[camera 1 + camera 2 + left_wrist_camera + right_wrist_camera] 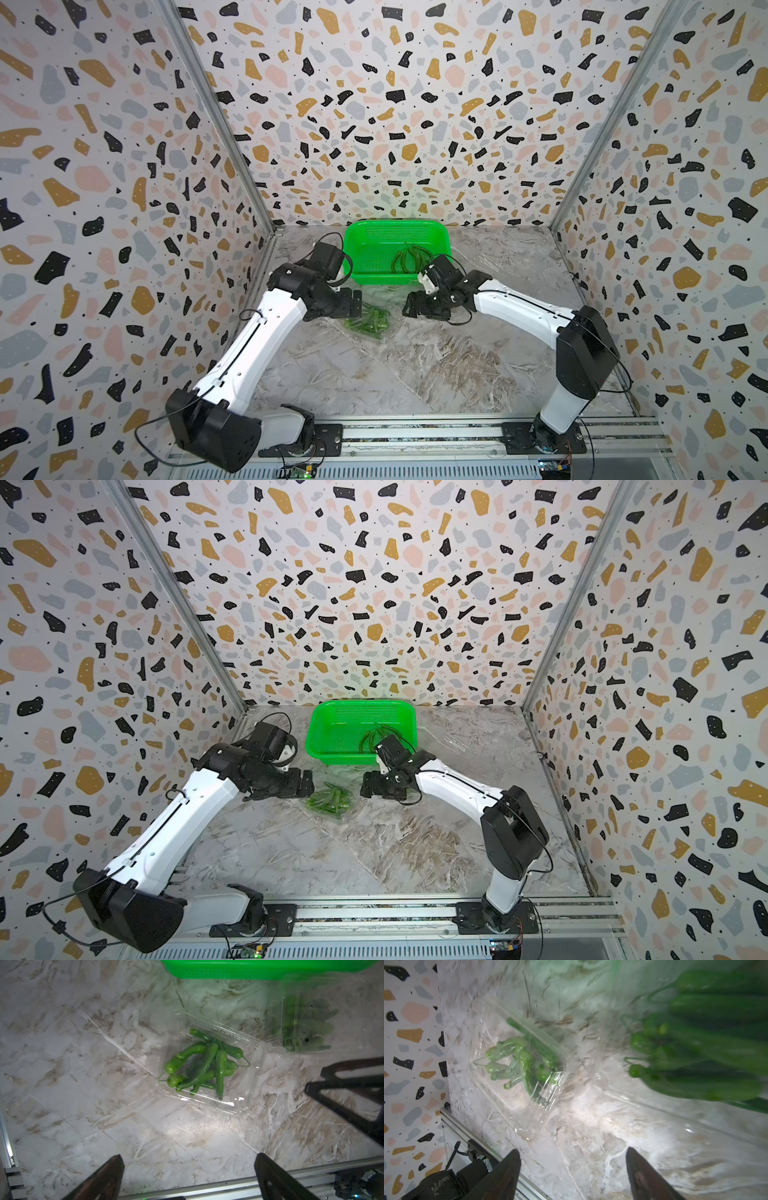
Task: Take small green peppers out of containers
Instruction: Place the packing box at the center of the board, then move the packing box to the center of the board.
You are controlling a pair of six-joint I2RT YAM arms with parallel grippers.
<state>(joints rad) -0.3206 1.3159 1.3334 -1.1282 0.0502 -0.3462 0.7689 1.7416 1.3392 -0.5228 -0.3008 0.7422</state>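
Left wrist view: found mid-table, on the grey marbled table (415, 374), a transparent, crinkly thin-plastic pack (245, 1093) lying flat and heaped with slim, curved, glossy dark green peppers (205, 1064); lid state not determinable through the glare. Found a second clear plastic pack (291, 1001), also full, just beside the near wall of the bright green perforated plastic basket (382, 279) at the middle of the table's far edge. Noted a few loose peppers (409, 257) lying inside that basket.

Left gripper (188, 1155): jaws spread wide, nothing between. Right gripper (573, 1149): jaws likewise spread and empty. Both set low on either side of the mid-table pack, near it but apart. Judged a stance for working the pack from two sides, one side to steady the plastic, the other to open or tip it.

Basket position judged chosen for reach by either arm. Second pack's place against the basket wall judged to shorten the tipping path. Task judged partly done: two packs still loaded
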